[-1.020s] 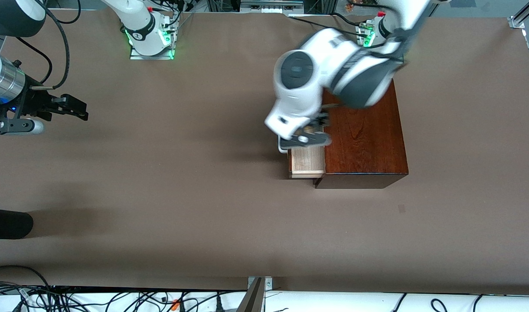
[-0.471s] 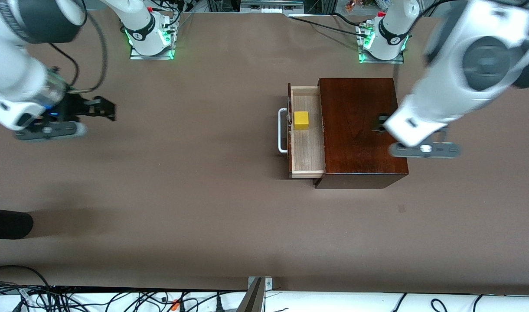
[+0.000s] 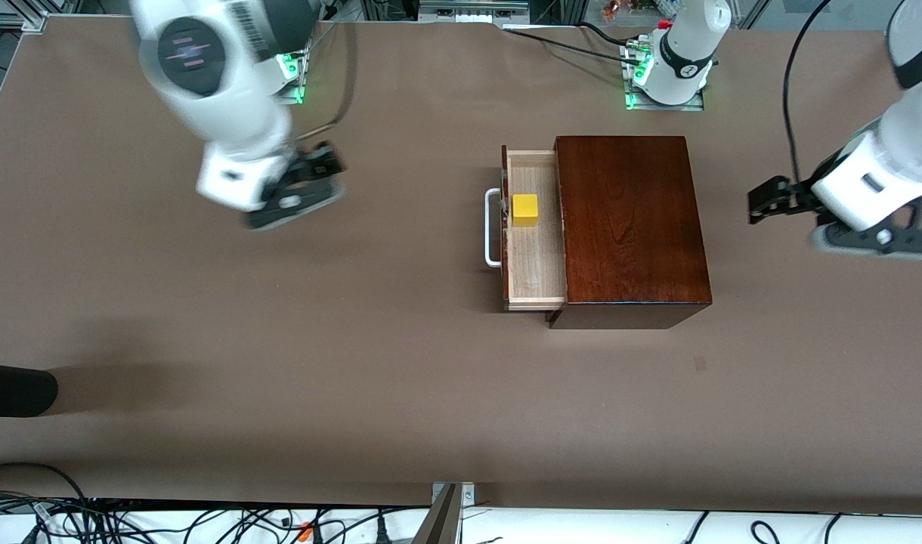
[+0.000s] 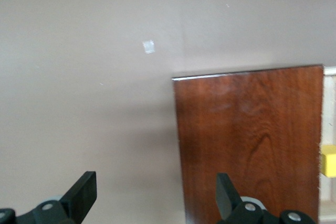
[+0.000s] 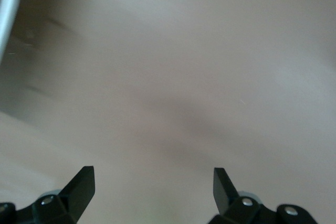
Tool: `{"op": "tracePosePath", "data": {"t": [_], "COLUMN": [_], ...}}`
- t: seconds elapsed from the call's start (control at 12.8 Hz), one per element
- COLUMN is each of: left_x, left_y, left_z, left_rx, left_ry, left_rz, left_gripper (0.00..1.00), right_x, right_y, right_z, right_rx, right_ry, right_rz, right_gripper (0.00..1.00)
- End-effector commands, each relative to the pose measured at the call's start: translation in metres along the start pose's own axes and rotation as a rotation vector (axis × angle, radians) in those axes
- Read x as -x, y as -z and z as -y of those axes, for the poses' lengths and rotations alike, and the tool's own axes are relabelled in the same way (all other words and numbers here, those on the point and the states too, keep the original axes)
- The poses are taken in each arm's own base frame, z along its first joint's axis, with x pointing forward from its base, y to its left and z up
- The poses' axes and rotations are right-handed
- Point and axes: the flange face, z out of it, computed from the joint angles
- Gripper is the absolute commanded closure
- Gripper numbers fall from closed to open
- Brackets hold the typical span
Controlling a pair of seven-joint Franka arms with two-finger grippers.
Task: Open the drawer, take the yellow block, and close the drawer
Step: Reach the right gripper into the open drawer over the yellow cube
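I see the drawer [image 3: 535, 230] pulled out of the wooden box [image 3: 631, 227], its white handle [image 3: 491, 228] facing the right arm's end of the table, and the yellow block [image 3: 525, 210] lies in the pale interior, nearer the handle than the box. My right gripper [image 3: 321, 168] hangs over bare table [image 3: 280, 363] well apart from the drawer, fingers [image 5: 81, 184] spread wide and empty; the block sits off toward the left arm's end from it. My left gripper [image 3: 763, 205] hovers over the table just beside the box, also wide and empty, the box lying between it and the block. Half a second ago the right gripper was farther out toward its own table end, and the left one was over the box top; the drawer and block have not moved
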Motion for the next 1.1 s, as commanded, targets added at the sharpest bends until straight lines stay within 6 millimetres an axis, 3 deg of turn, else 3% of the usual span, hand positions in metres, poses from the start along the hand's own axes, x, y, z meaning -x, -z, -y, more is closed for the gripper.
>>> {"op": "tracePosePath", "data": {"t": [0.0, 0.08, 0.24, 0.47, 0.78, 0.94, 1.02], "left_x": [0.038, 0.039, 0.047, 0.047, 0.045, 0.045, 0.045], "left_y": [-0.001, 0.0, 0.003, 0.004, 0.004, 0.004, 0.003], "left_z": [0.014, 0.015, 0.022, 0.019, 0.017, 0.021, 0.023], "left_rx": [0.007, 0.008, 0.007, 0.006, 0.006, 0.007, 0.007], "left_ry": [0.008, 0.008, 0.005, -0.006, -0.011, -0.004, -0.001], "left_rz": [-0.078, -0.079, -0.081, -0.046, -0.042, -0.041, -0.039], "left_gripper": [0.0, 0.0, 0.0, 0.0, 0.0, 0.0, 0.0], "right_x": [-0.019, -0.029, -0.054, -0.058, -0.076, -0.072, -0.073], "right_y": [-0.005, -0.006, -0.019, -0.04, -0.077, -0.094, -0.1], "right_z": [0.073, 0.098, 0.13, 0.203, 0.226, 0.256, 0.261], "right_rx": [0.003, 0.008, 0.011, 0.017, 0.065, 0.079, 0.097], "right_ry": [0.217, 0.326, 0.575, 0.725, 0.858, 0.906, 0.921], "right_rz": [-0.058, -0.09, -0.149, -0.202, -0.265, -0.266, -0.27], "right_gripper": [0.0, 0.0, 0.0, 0.0, 0.0, 0.0, 0.0]}}
